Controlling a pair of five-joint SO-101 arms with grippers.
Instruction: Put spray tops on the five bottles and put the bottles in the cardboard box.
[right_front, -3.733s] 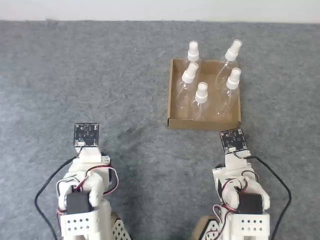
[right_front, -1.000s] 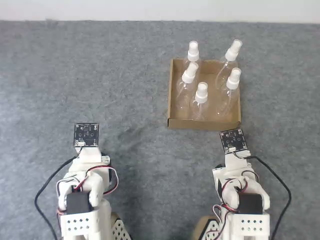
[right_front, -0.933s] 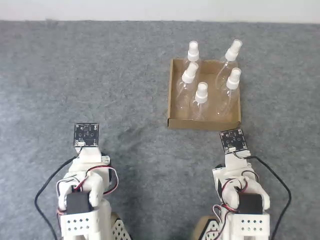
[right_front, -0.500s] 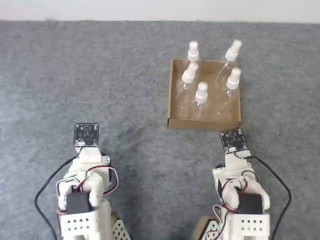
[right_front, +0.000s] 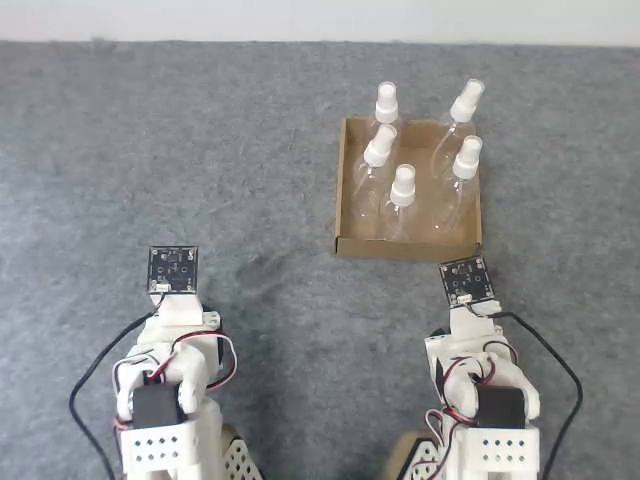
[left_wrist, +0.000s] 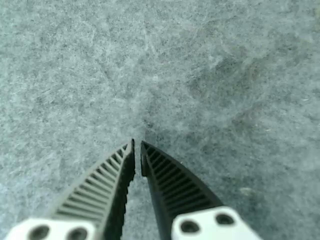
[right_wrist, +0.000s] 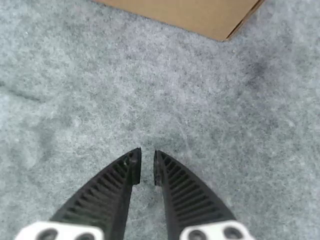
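The cardboard box (right_front: 345, 200) sits on the grey carpet at the back right. Several clear bottles stand upright inside it, each with a white spray top, such as the front middle bottle (right_front: 402, 200) and the back right bottle (right_front: 458, 118). My left gripper (left_wrist: 137, 146) is shut over bare carpet with nothing in it. My right gripper (right_wrist: 146, 154) is also shut and holds nothing; it hangs just short of the box's near wall (right_wrist: 190, 12). Both arms are folded back at the near edge, the left arm (right_front: 172, 340) far from the box and the right arm (right_front: 475, 370) just in front of it.
Grey carpet (right_front: 200, 150) covers the whole table, with a wide bare stretch left of the box. A pale wall strip (right_front: 300, 20) runs along the far edge.
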